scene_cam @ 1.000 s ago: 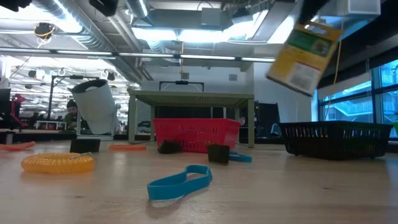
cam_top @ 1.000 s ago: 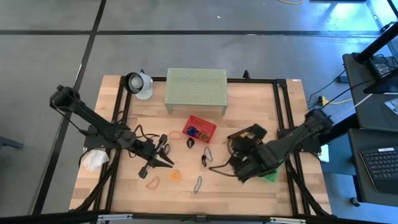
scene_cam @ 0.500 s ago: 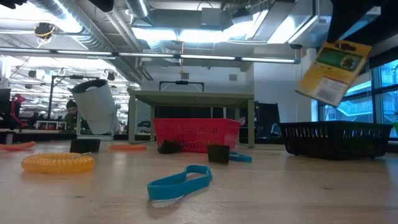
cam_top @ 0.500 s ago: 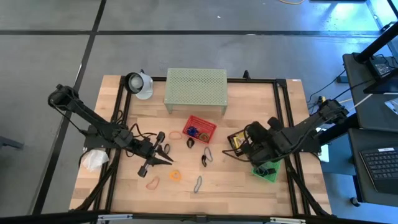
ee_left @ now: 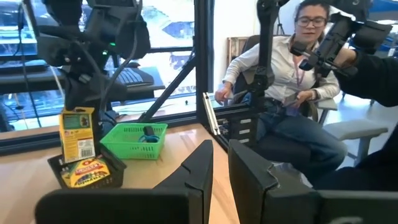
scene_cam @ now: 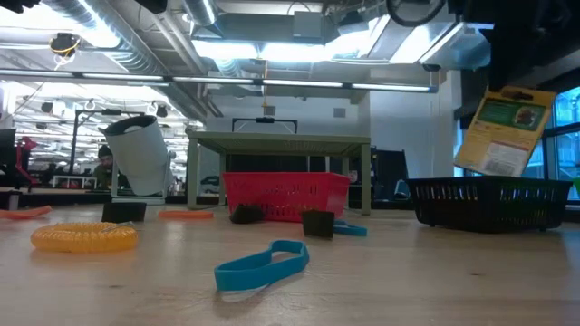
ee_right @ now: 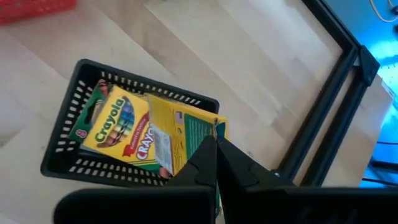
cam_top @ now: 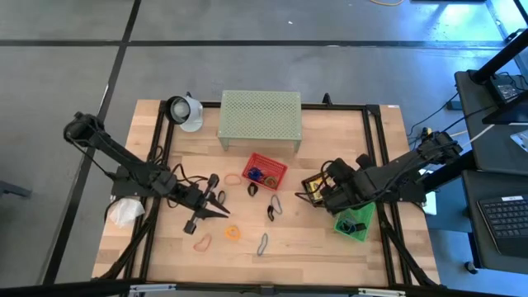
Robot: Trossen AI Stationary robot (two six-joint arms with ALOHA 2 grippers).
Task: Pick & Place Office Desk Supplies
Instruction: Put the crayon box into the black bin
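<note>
We see a crayon box pinched at its top edge by the right gripper, whose fingers are clamped together on it; it hangs just above the black basket, where two more crayon boxes already lie. In the low view the held box is tilted, clear of the black basket's rim. From above, that basket sits at the table's right side, with a green basket just beside it toward the front edge and a red basket nearer the middle. Loose pieces lie on the wood: a blue loop, a yellow coil, orange loops and dark clips. The left gripper hangs over the table's left half, near the orange pieces; its fingers stand a narrow gap apart and we see nothing between them. Behind the red basket stands the green shelf, with a white cup at its left. A white wad lies at the left edge. A seated person shows beyond the table.
</note>
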